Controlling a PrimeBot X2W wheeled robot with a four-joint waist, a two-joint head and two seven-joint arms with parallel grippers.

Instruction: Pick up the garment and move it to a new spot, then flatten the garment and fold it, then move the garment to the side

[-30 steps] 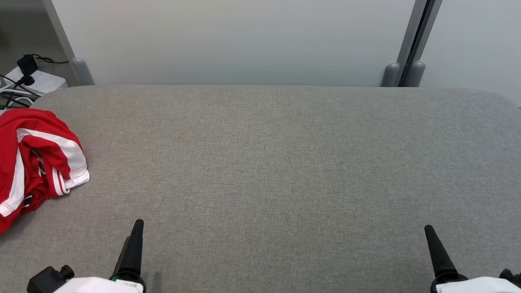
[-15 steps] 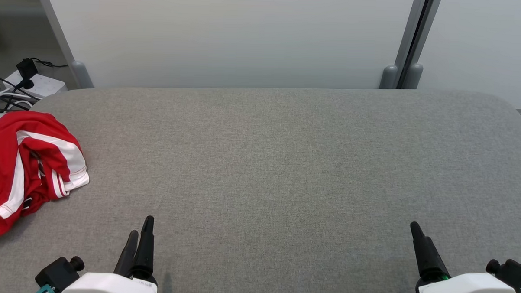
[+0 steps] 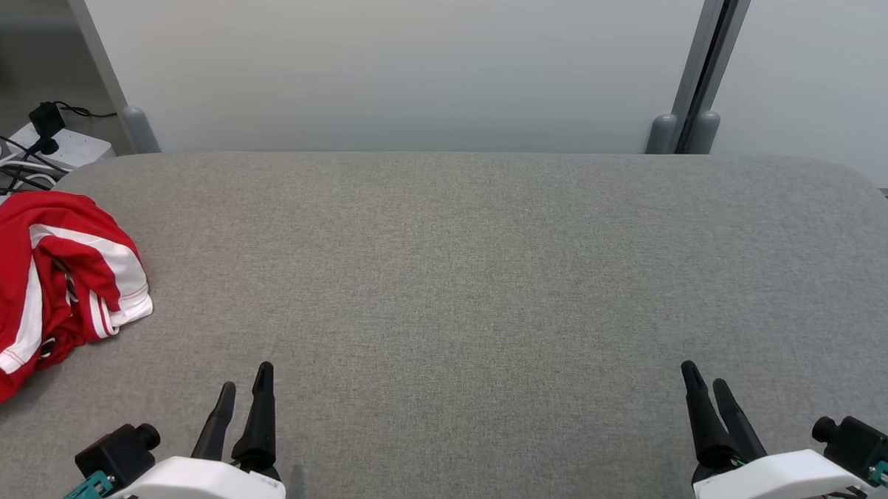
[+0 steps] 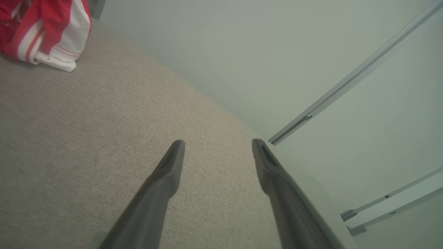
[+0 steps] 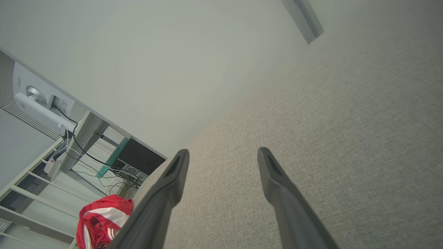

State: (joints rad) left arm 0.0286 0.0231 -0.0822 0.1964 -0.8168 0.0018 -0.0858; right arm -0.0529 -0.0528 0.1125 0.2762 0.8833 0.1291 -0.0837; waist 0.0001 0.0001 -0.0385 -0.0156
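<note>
The garment (image 3: 44,287) is red with white stripes and lies crumpled at the far left edge of the grey fabric table (image 3: 473,265). It also appears in the left wrist view's top left corner as the garment (image 4: 45,31), and small at the lower left of the right wrist view as the garment (image 5: 102,218). My left gripper (image 3: 245,379) hovers open near the front edge, to the right of the garment and apart from it. At the front right, my right gripper (image 3: 705,377) is open and holds nothing.
A pale wall panel (image 3: 391,63) with a grey post (image 3: 697,74) rises behind the table. A power strip with cables (image 3: 41,143) lies on the floor beyond the table's far left corner. Shelving and cables (image 5: 69,152) stand past that end.
Both grippers have rolled, so each now shows two separate fingers instead of one. The left has shifted slightly right, the right slightly left. The garment has not moved.
</note>
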